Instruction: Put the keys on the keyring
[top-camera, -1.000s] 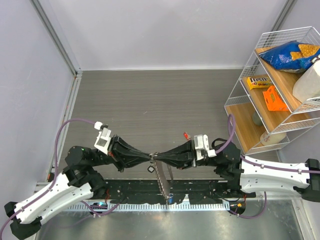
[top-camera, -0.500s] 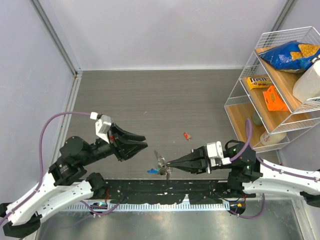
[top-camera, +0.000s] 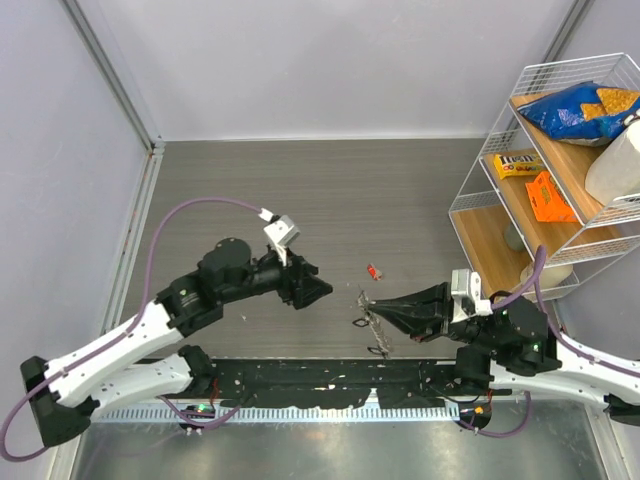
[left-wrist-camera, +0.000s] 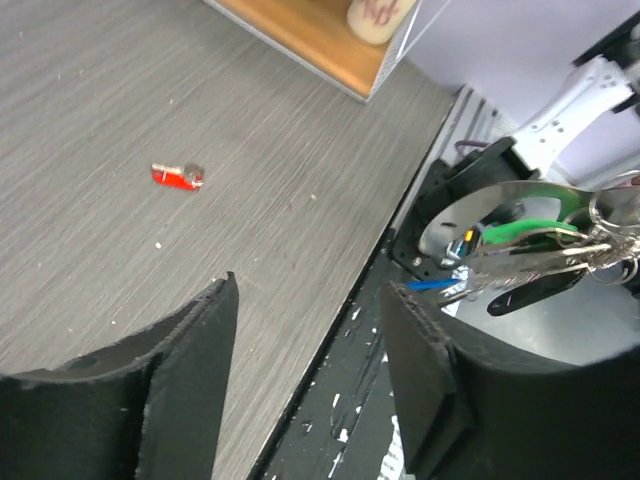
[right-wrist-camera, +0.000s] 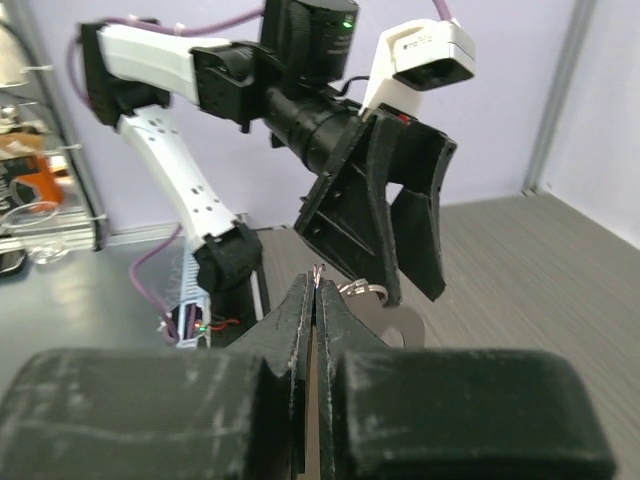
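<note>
My right gripper (top-camera: 371, 309) is shut on the keyring (top-camera: 373, 328), whose beaded strip hangs below the fingertips near the table's front edge. In the right wrist view a thin wire end pokes out of the shut right gripper (right-wrist-camera: 317, 285), with the keyring (right-wrist-camera: 366, 291) just beyond. The left wrist view shows the keyring bunch (left-wrist-camera: 600, 250) carrying a green key (left-wrist-camera: 525, 232) and a blue key (left-wrist-camera: 434, 285). A red key (top-camera: 374, 271) lies loose on the table, the same red key (left-wrist-camera: 177, 177) showing in the left wrist view. My left gripper (top-camera: 322, 291) stands open and empty, left of both.
A white wire rack (top-camera: 487, 221) with wooden shelves holds snack packets and a jar at the right edge. A black rail (top-camera: 300, 385) runs along the table's near edge by the arm bases. Grey walls close off the back and left.
The left gripper let go of the keyring, opened and swung down and to the right. The right gripper carried the keyring away to the right.
</note>
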